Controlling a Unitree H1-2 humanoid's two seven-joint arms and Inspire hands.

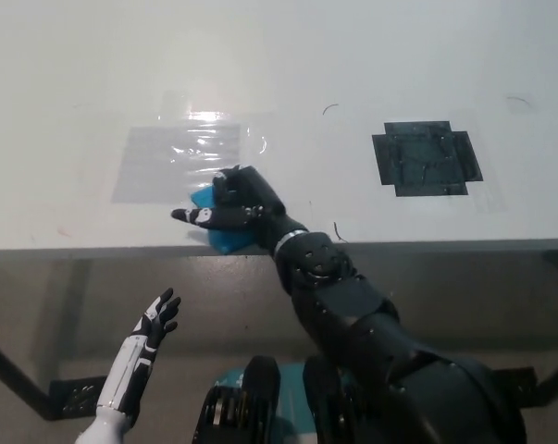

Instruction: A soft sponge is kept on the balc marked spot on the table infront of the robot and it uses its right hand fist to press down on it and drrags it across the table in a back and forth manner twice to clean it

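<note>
Wide open white surface [371, 55] up top, nothing standing on it from edge to edge. The black marked spot [427, 157] on the right lies flat and bare, so a hand passes straight over it. Same with the clear film patch [181, 162] on the left: flat, no barrier. The only bulk on the surface is the right hand [237, 208] pressed on the blue sponge [225, 236] at the near edge, its arm crossing the rim. The left hand [158, 319] hangs below the surface, fingers spread, well clear.
</note>
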